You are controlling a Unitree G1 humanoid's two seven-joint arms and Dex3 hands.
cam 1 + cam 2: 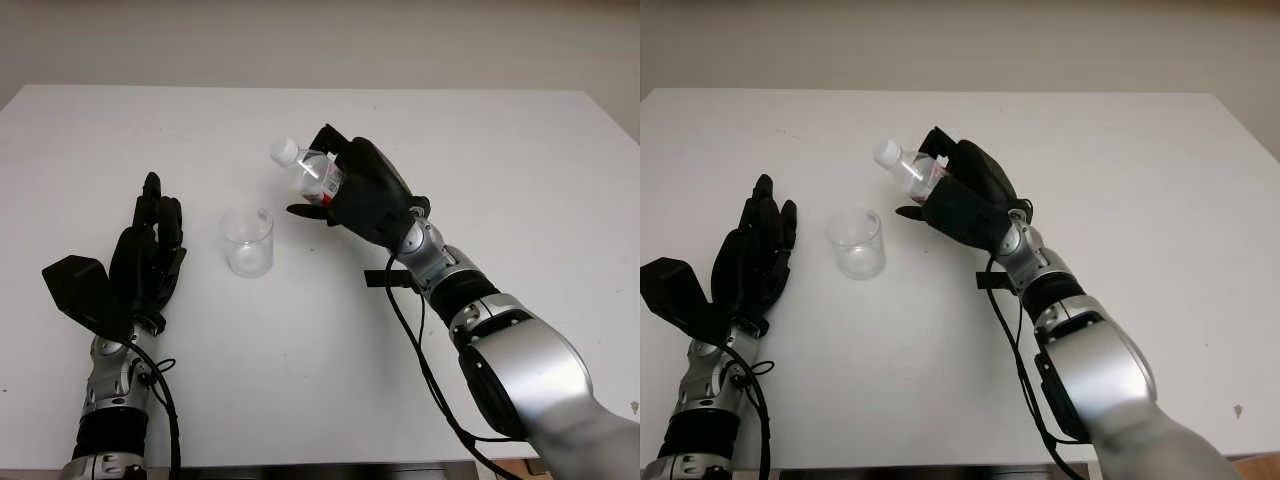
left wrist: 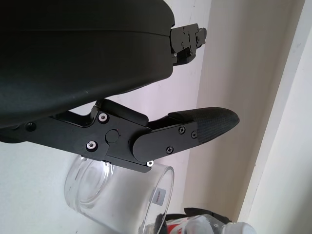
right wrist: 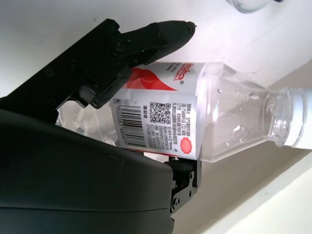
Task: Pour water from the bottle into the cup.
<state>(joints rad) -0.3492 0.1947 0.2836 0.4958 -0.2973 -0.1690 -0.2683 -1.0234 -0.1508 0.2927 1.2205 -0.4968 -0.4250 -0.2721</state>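
Left eye view: I see the right hand (image 1: 365, 195) clamped on the clear plastic bottle with white cap and red label (image 1: 305, 170), tilted above mid-table, cap pointing past the clear round cup (image 1: 248, 241) standing nearby. The left hand (image 1: 145, 255), open, is beside the cup, toward the table's left edge.

Right wrist view: fingers (image 3: 146, 36) wrap the label.

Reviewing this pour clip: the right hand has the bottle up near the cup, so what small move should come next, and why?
Probably carry the bottle sideways toward the left hand until its mouth is over the cup. The right hand holds it tilted, neck aimed past the cup, and its white cap end sits beyond the rim, and the cap looks on. The left hand is open beside the cup.
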